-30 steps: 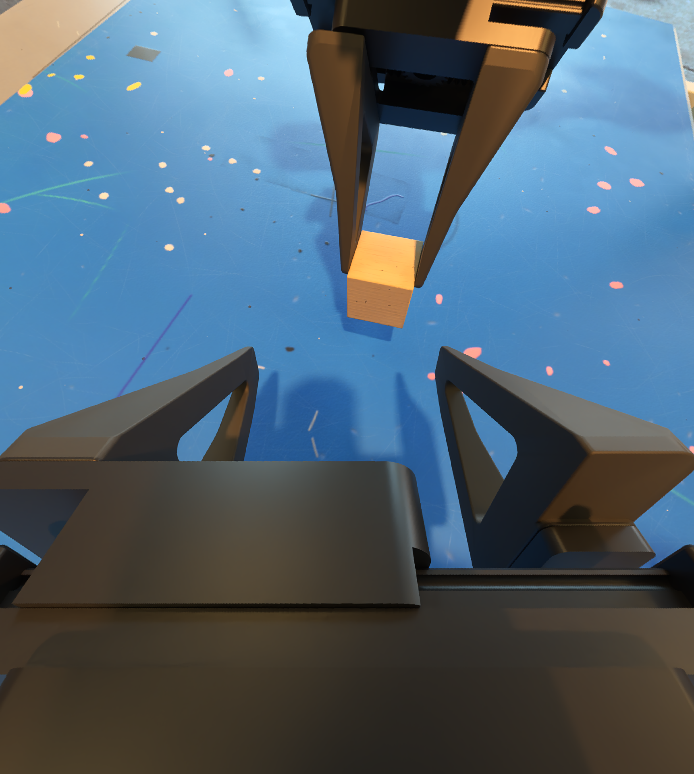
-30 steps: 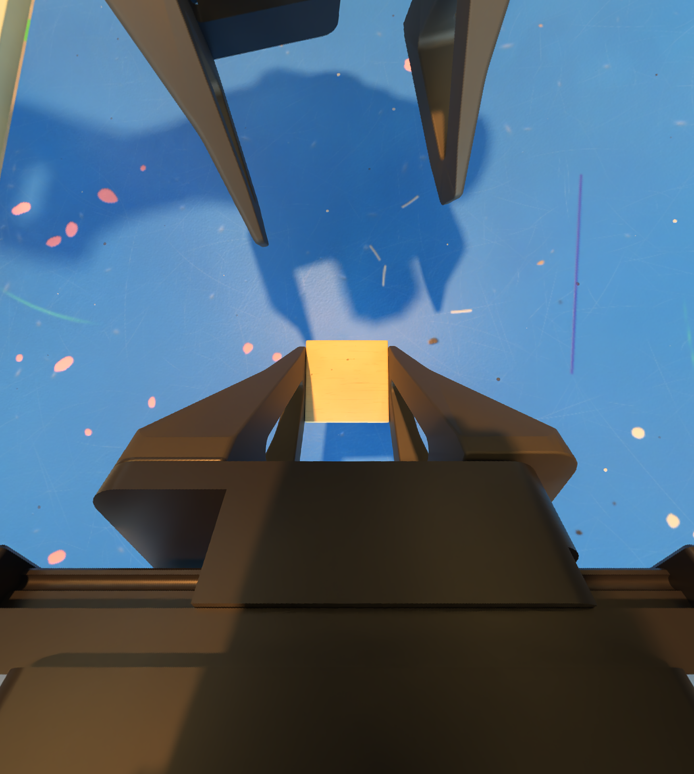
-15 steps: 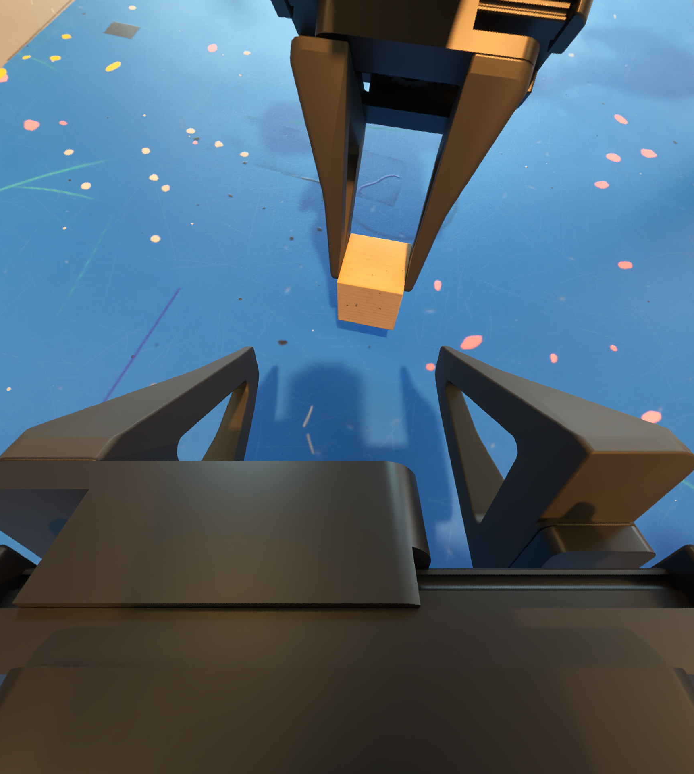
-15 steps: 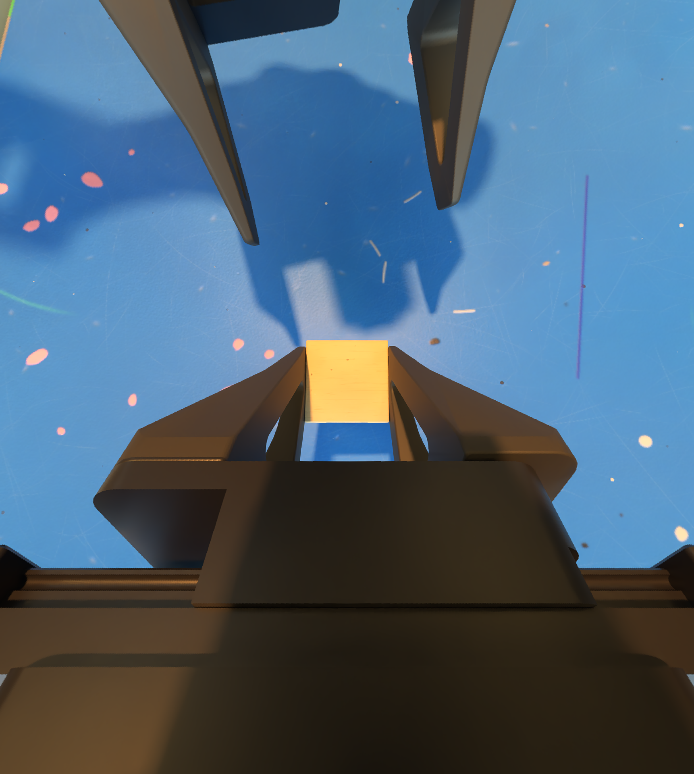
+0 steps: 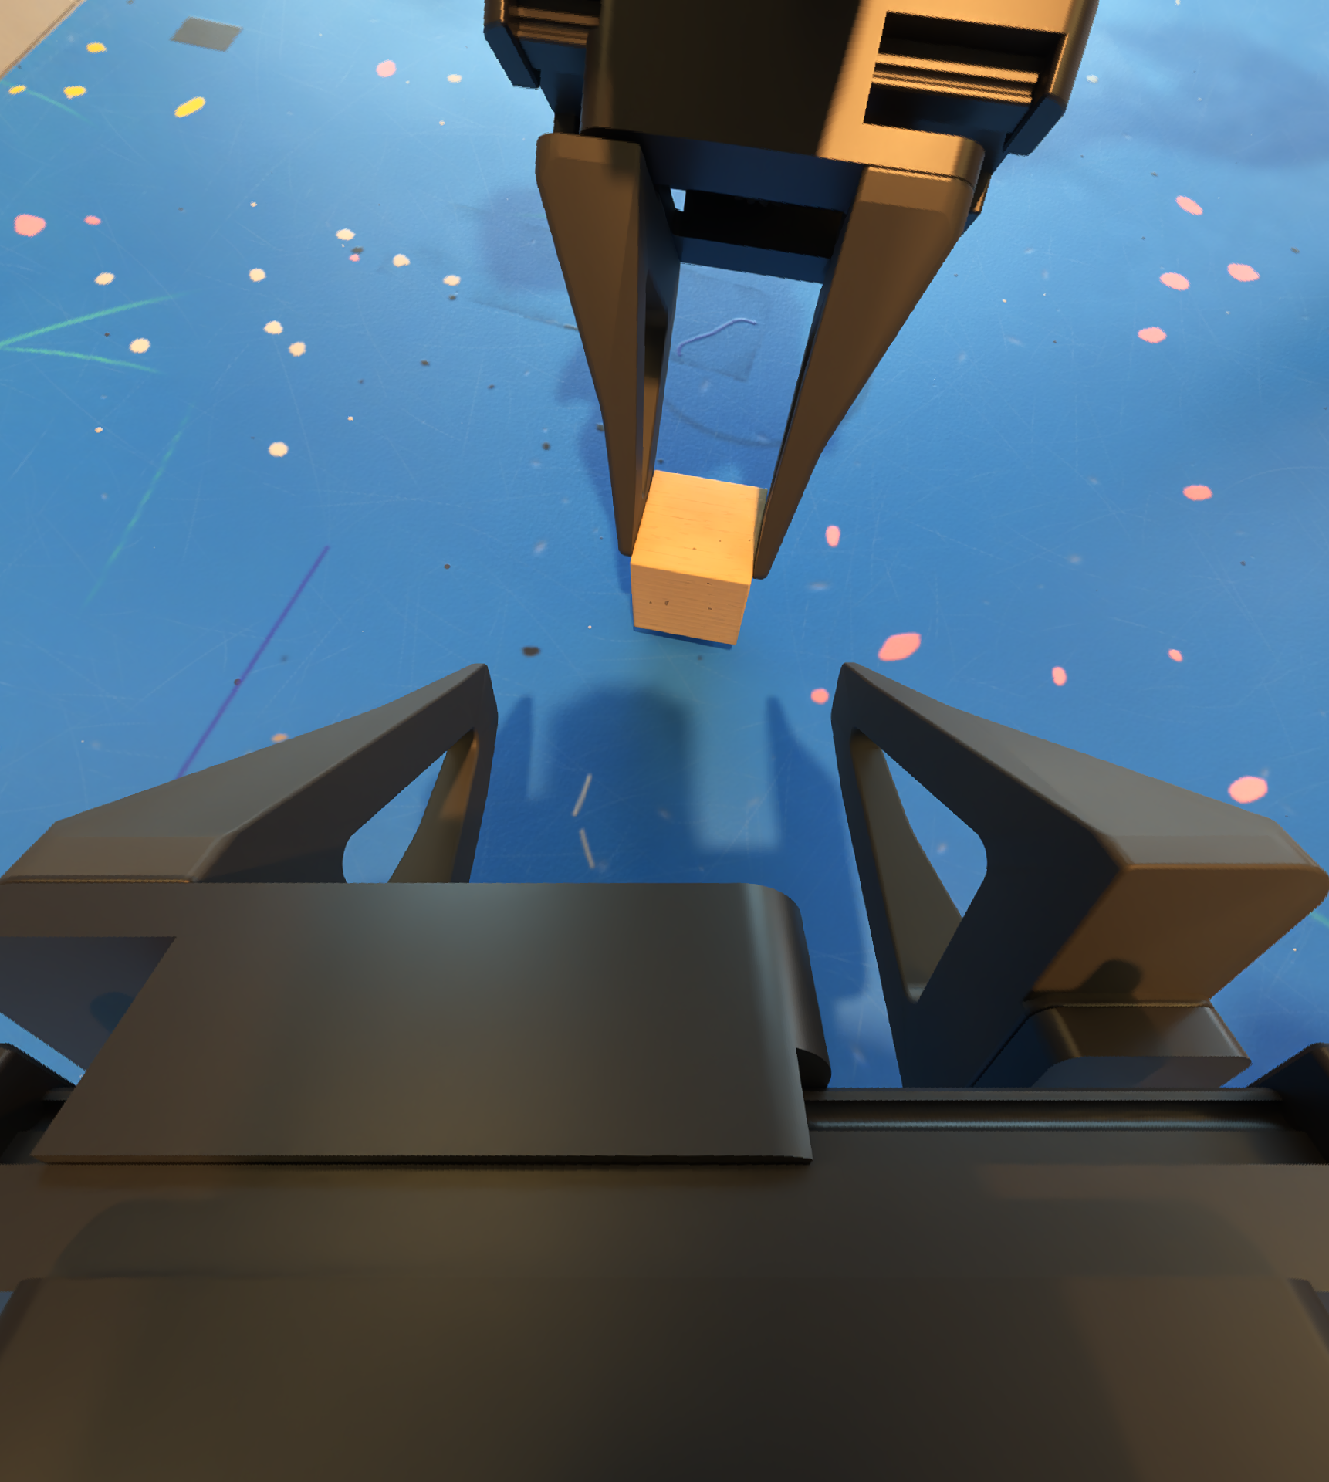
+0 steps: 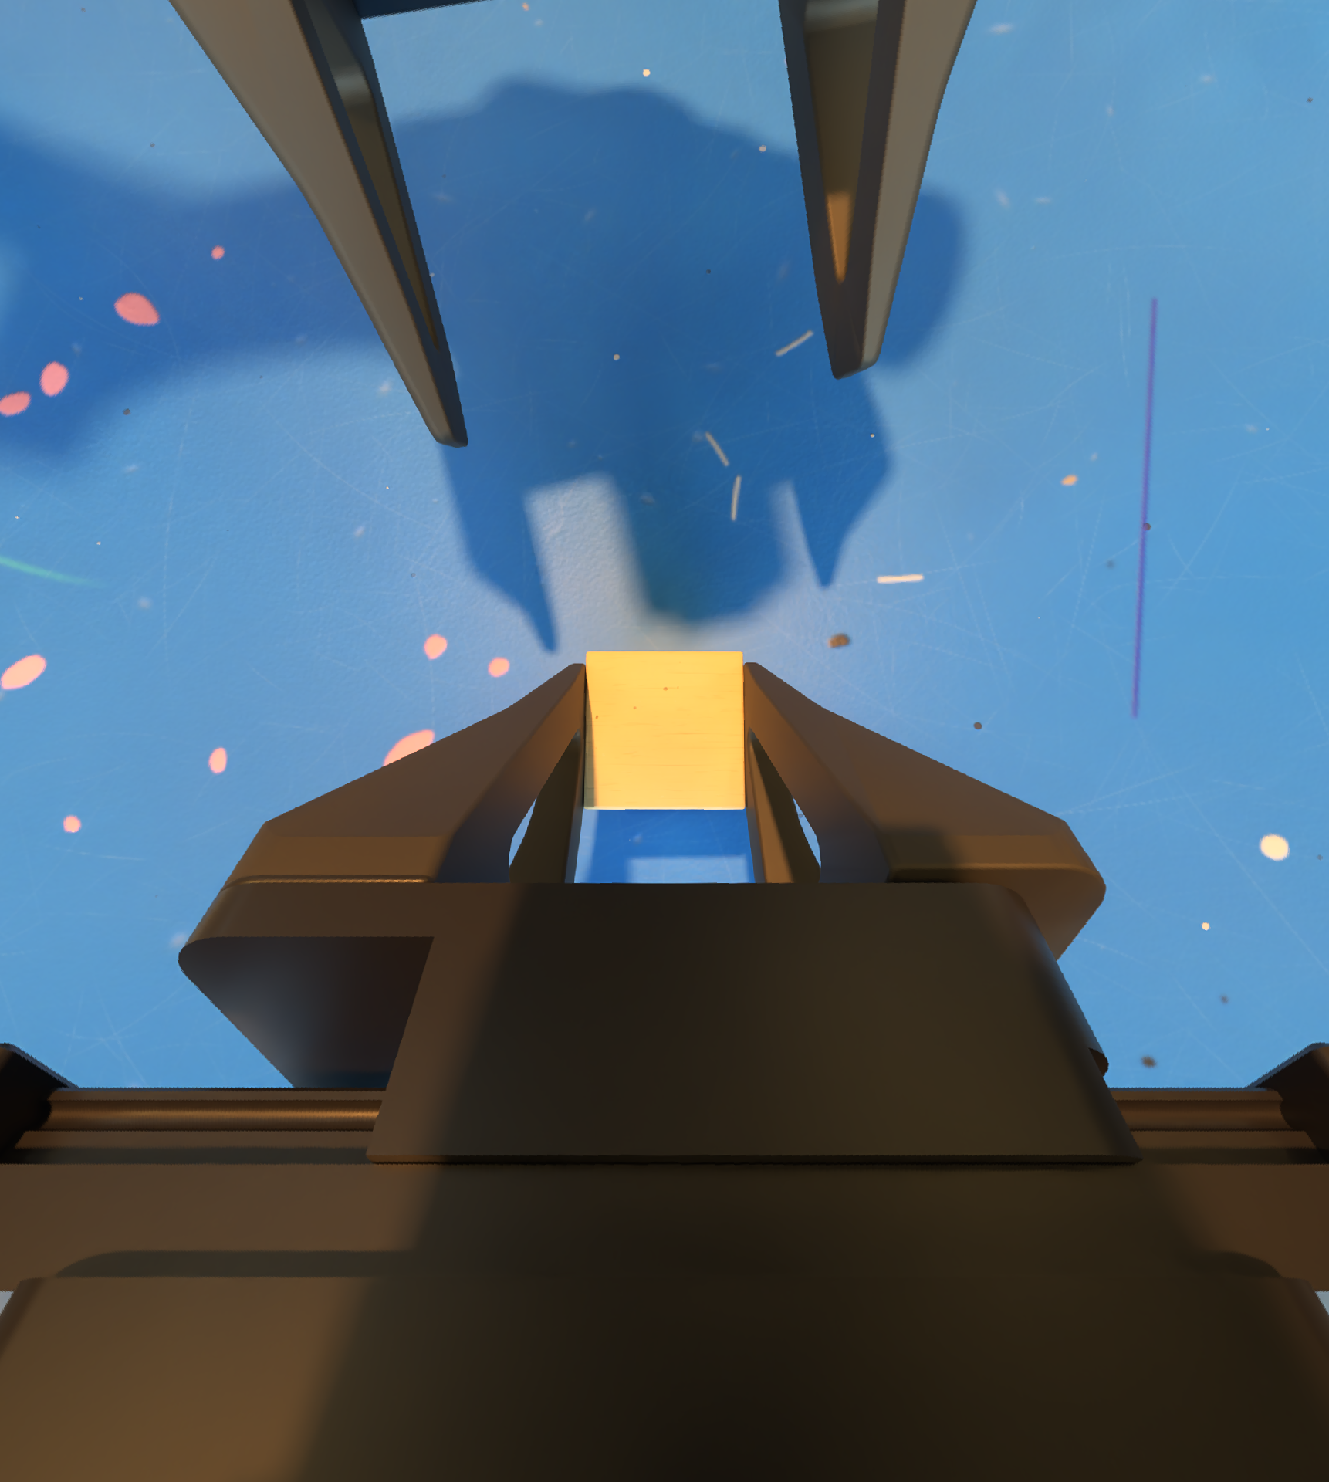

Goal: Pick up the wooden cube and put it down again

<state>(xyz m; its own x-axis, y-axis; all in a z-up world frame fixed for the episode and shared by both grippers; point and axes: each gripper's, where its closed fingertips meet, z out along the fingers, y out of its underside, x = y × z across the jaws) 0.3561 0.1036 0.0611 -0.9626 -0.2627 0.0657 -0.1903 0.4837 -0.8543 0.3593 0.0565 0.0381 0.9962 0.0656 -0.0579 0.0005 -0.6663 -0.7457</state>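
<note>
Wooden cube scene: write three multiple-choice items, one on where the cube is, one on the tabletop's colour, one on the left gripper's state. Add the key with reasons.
1. Where is the wooden cube?
A. Between the fingers of the right gripper
B. Between the fingers of the left gripper
C. Lying alone at the table's edge

2. What is the main colour of the tabletop?
A. Green
B. Blue
C. White

3. How does the left gripper stand?
A. Shut on the cube
B. Shut on nothing
C. Open, holding nothing

Key:
1 A, since both views show the cube clamped between the right gripper's fingertips.
2 B, since the surface is blue, with only small pink, yellow and white specks.
3 C, since the left wrist view shows its fingers spread wide with bare tabletop between them.
</note>
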